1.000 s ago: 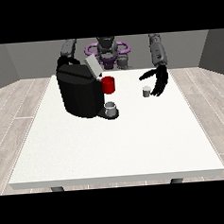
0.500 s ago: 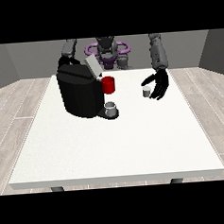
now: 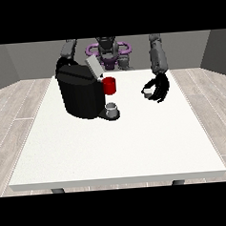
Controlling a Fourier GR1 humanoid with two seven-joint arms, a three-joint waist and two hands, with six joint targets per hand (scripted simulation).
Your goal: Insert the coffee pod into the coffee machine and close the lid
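Curled around the small grey coffee pod [image 3: 147, 92], the black hand at the view's right [image 3: 160, 88] sits low over the desk [image 3: 116, 138], in the half nearer the robot and towards the right edge. Its fingers bend round the pod from the right side while the thumb comes in from above, so the pod shows just at the hand's left side. Whether the pod rests on the desk or is lifted off it cannot be told. The grey forearm rises straight up from this hand towards the robot's shoulder.

Well apart from the pod, towards the desk's left edge and its far side, stands the black coffee machine [image 3: 80, 92]. Its grey lid [image 3: 93, 66] is tilted up and open at the top. A red part [image 3: 109, 85] sticks out on the machine's right side, and below it a small grey cup [image 3: 112, 109] stands on the machine's base.

Behind the machine, at the view's left, a grey arm [image 3: 68, 50] shows with part of its black hand; the rest of the hand is hidden by the machine's body.
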